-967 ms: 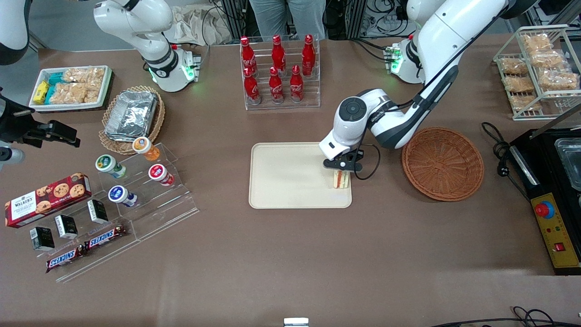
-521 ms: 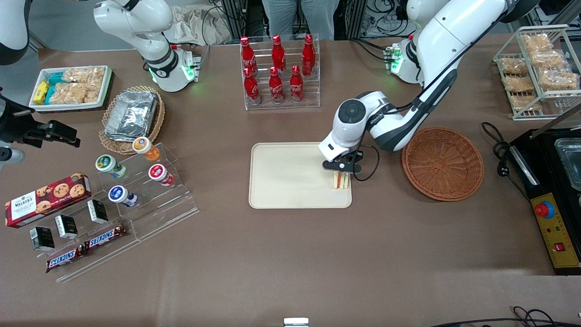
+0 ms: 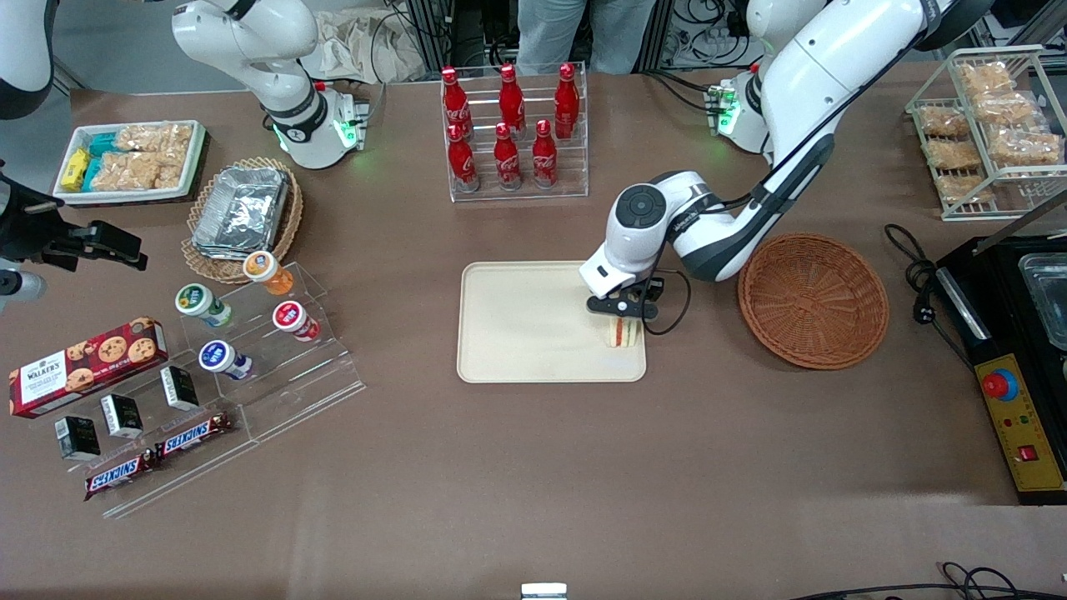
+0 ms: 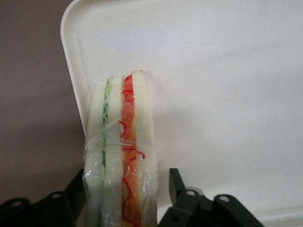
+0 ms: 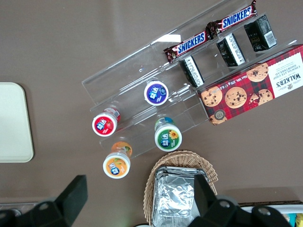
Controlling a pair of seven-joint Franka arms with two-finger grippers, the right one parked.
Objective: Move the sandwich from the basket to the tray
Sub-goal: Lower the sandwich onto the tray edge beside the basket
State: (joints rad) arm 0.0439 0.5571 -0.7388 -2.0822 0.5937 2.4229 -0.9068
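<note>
The sandwich [image 3: 622,333], a plastic-wrapped wedge of white bread with red and green filling, stands on edge on the cream tray [image 3: 525,325], at the tray's corner nearest the basket. My left gripper [image 3: 622,313] is directly above it, with its fingers down either side. In the left wrist view the sandwich [image 4: 120,142] rests on the tray [image 4: 213,71] and the gripper [image 4: 128,182] is open; a gap shows between one finger [image 4: 176,182] and the bread. The reddish-brown wicker basket [image 3: 813,300] sits empty beside the tray, toward the working arm's end.
A rack of red cola bottles [image 3: 510,125] stands farther from the front camera than the tray. A clear stepped stand with yoghurt cups [image 3: 250,333], a foil-container basket [image 3: 242,212] and a cookie box [image 3: 87,354] lie toward the parked arm's end. A black control box [image 3: 1013,367] sits past the basket.
The gripper and the sandwich have shifted a little along the tray toward the parked arm's end; the sandwich now stands on the tray with the fingers apart around it.
</note>
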